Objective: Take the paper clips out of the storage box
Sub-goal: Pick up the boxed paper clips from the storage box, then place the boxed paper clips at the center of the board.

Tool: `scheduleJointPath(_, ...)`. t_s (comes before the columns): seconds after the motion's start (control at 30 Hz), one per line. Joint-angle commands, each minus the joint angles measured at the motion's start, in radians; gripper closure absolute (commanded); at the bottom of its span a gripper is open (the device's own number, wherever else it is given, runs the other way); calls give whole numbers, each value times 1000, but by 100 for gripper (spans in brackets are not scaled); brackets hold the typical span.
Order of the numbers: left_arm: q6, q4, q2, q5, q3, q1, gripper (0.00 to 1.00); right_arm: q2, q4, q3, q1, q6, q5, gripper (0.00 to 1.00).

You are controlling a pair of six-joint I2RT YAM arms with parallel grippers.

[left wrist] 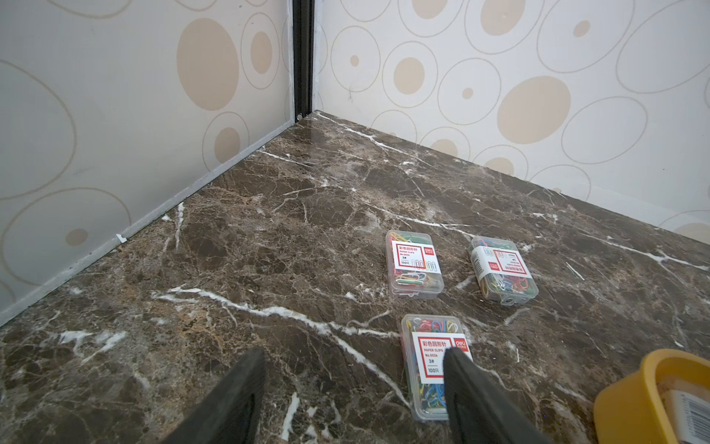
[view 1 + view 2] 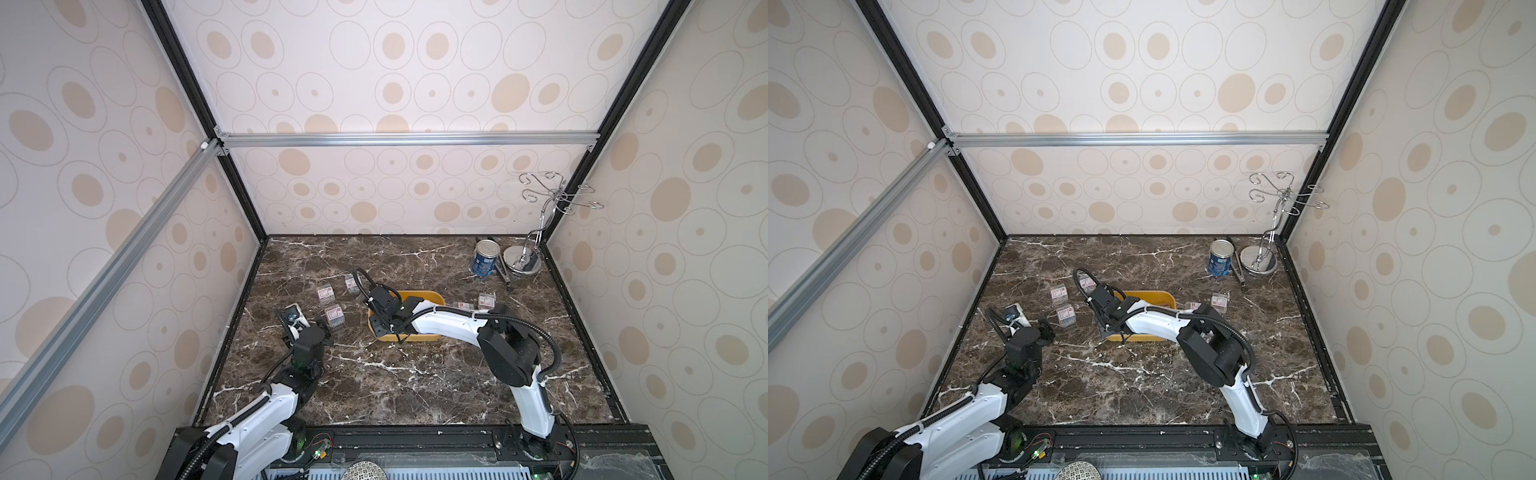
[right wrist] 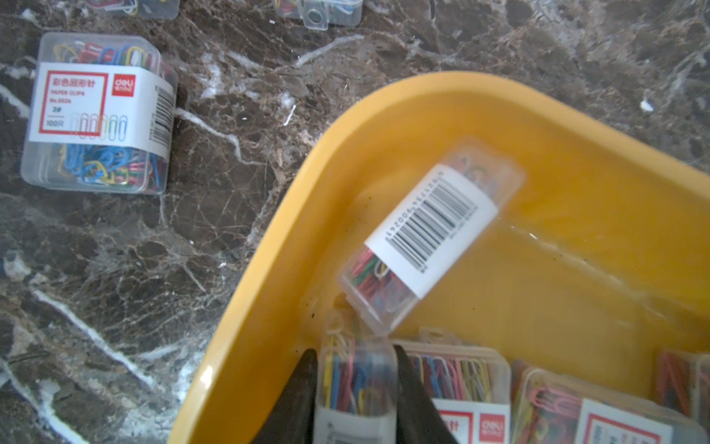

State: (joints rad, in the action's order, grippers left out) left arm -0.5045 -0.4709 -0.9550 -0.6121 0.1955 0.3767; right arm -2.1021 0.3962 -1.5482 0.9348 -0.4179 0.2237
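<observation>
The right gripper (image 3: 353,359) is down inside the yellow storage box (image 3: 269,284), at its left end. Its two black fingers (image 3: 296,399) are clamped on a clear paper clip box (image 3: 355,384) that stands on its narrow edge between them. Just past the held one, a second paper clip box (image 3: 430,234) lies tilted on the floor of the storage box with its barcode side up. More paper clip boxes (image 3: 457,384) lie flat inside the storage box beside the gripper, with their red-and-white labels facing up. In both top views the right arm reaches across the storage box (image 2: 432,297) and hides most of its inside.

The left gripper (image 1: 353,353) hovers low over the marble-patterned desk (image 1: 269,250). Its fingers are spread wide and there is nothing between them. One finger crosses in front of the nearest of three paper clip boxes (image 1: 434,365) lying flat on the desk. Whether it touches that box cannot be told. The other two (image 1: 414,264) (image 1: 502,269) lie a little farther off, apart from each other.

In a top view these three (image 2: 1065,314) sit on the desk to the left of the storage box. Two more (image 2: 1219,299) lie on the desk just to its right. A blue-labelled tin can (image 2: 485,257) and a metal hook stand (image 2: 521,259) stand in the far right corner of the desk, well apart from the storage box.
</observation>
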Motion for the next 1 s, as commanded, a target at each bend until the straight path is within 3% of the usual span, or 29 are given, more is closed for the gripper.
scheduleJointPath(0.0, -17, -11, -4, -18, 33, -6, 28, 53, 36, 23, -7, -1, 22, 69)
scheduleJointPath(0.47, -19, -7, 0, -18, 33, -7, 28, 429, -68, 296, -29, 5, 102, 71)
scheduleJointPath(0.8, -22, -2, 10, -15, 28, -6, 27, 723, -111, 567, -168, -33, 161, 71)
scheduleJointPath(0.97, -25, 0, 12, -17, 27, -6, 27, 779, -2, 605, -200, -63, 340, 71)
